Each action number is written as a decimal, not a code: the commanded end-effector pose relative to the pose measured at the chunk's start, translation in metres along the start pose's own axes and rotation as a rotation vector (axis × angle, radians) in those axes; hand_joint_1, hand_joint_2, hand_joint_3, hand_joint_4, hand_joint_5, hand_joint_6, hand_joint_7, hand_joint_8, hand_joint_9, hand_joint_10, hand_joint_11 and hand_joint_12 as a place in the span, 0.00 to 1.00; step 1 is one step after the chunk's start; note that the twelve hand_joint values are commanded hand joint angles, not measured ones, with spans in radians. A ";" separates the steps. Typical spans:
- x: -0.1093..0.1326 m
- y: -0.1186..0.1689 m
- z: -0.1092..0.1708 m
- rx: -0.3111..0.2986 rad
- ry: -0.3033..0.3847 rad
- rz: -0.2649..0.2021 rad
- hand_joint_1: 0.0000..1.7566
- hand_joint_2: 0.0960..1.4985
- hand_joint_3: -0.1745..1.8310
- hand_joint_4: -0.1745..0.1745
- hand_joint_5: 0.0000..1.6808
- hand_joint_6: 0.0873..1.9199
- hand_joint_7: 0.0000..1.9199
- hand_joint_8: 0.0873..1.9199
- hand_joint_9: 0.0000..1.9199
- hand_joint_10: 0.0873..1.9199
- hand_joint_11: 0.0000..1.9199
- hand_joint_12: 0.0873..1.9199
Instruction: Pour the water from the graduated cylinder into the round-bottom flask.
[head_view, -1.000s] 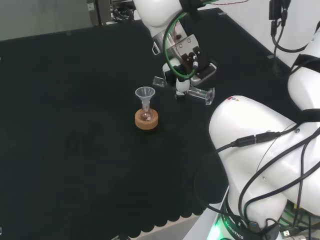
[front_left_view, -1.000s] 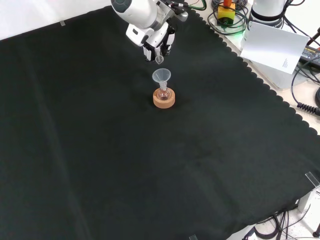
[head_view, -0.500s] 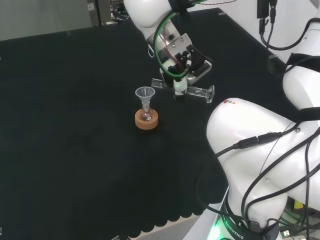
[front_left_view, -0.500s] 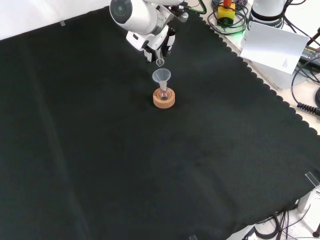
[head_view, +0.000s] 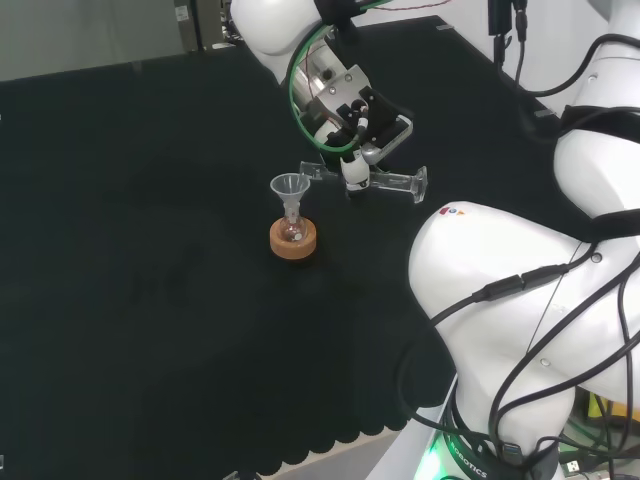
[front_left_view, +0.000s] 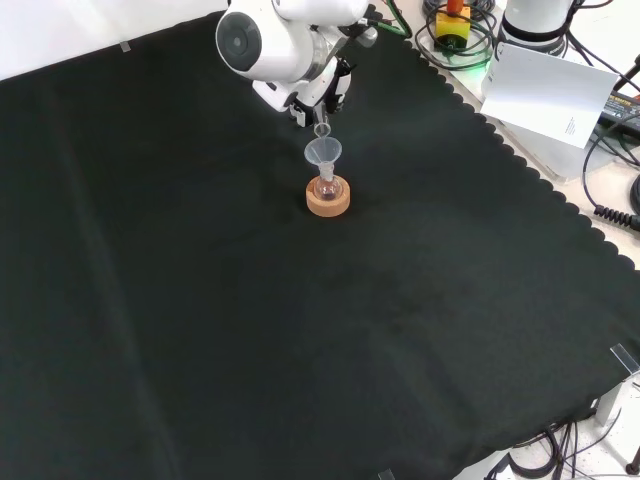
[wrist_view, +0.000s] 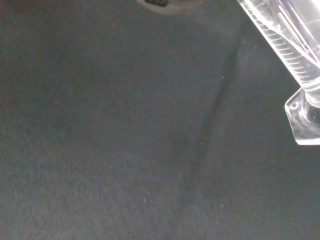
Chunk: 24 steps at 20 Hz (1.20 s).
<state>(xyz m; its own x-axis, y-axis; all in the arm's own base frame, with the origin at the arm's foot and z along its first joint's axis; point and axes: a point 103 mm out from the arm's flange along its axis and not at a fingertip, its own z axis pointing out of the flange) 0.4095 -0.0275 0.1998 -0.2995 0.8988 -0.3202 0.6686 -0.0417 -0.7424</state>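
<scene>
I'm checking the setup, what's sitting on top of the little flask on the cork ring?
A clear funnel stands in the neck of the flask, which rests on the cork ring. The ring hides the flask's underside, and whether the flask holds liquid cannot be told.

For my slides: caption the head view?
Hand tips graduated cylinder toward funnel on cork-ringed flask.
</scene>
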 end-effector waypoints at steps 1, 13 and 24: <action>-0.001 -0.004 -0.002 0.049 -0.017 0.019 0.71 0.70 0.08 0.55 0.64 0.47 0.57 0.38 0.73 0.00 0.63 0.35; 0.008 -0.009 -0.008 0.099 -0.073 0.041 0.71 0.70 0.08 0.55 0.63 0.47 0.57 0.38 0.73 0.00 0.63 0.35; 0.013 -0.015 -0.019 0.149 -0.104 0.082 0.71 0.70 0.08 0.57 0.63 0.48 0.57 0.38 0.73 0.00 0.63 0.35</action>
<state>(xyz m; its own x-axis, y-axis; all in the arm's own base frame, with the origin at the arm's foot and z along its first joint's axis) 0.4089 -0.0081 0.2167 -0.3298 0.8473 -0.4164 0.5997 -0.1526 -0.7856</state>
